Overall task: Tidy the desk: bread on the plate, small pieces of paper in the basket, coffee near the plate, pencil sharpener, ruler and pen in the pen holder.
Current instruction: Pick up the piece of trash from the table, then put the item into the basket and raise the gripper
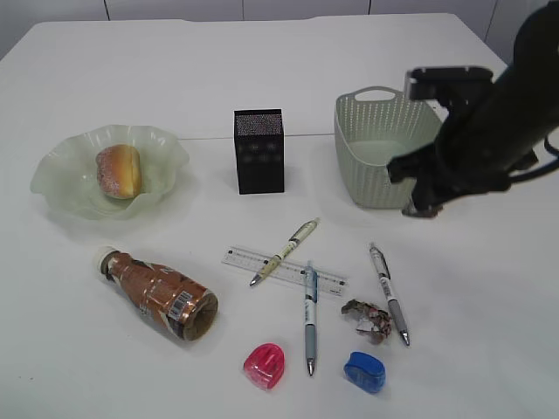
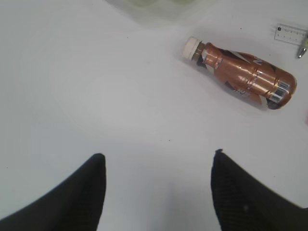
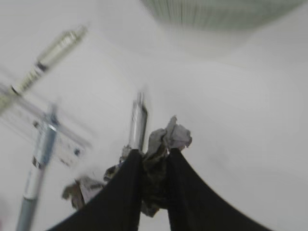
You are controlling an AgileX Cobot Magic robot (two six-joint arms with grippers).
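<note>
My right gripper (image 3: 154, 151) is shut on a crumpled piece of paper (image 3: 169, 137) and hangs off the desk, just in front of the pale green basket (image 1: 384, 148). A second paper ball (image 1: 367, 316) lies below beside a pen (image 1: 389, 292). Over bare desk, my left gripper (image 2: 159, 155) stands open and empty. The coffee bottle (image 2: 245, 77) lies on its side beyond it. The bread (image 1: 120, 170) sits on the wavy plate (image 1: 61, 188). The clear ruler (image 1: 284, 269) lies under two pens (image 1: 284, 251) before the black pen holder (image 1: 258, 150).
A pink sharpener (image 1: 265, 364) and a blue sharpener (image 1: 364, 371) lie near the front edge. The coffee bottle (image 1: 162, 295) lies in front of the plate. My right arm (image 1: 498, 113) looms over the basket's right side.
</note>
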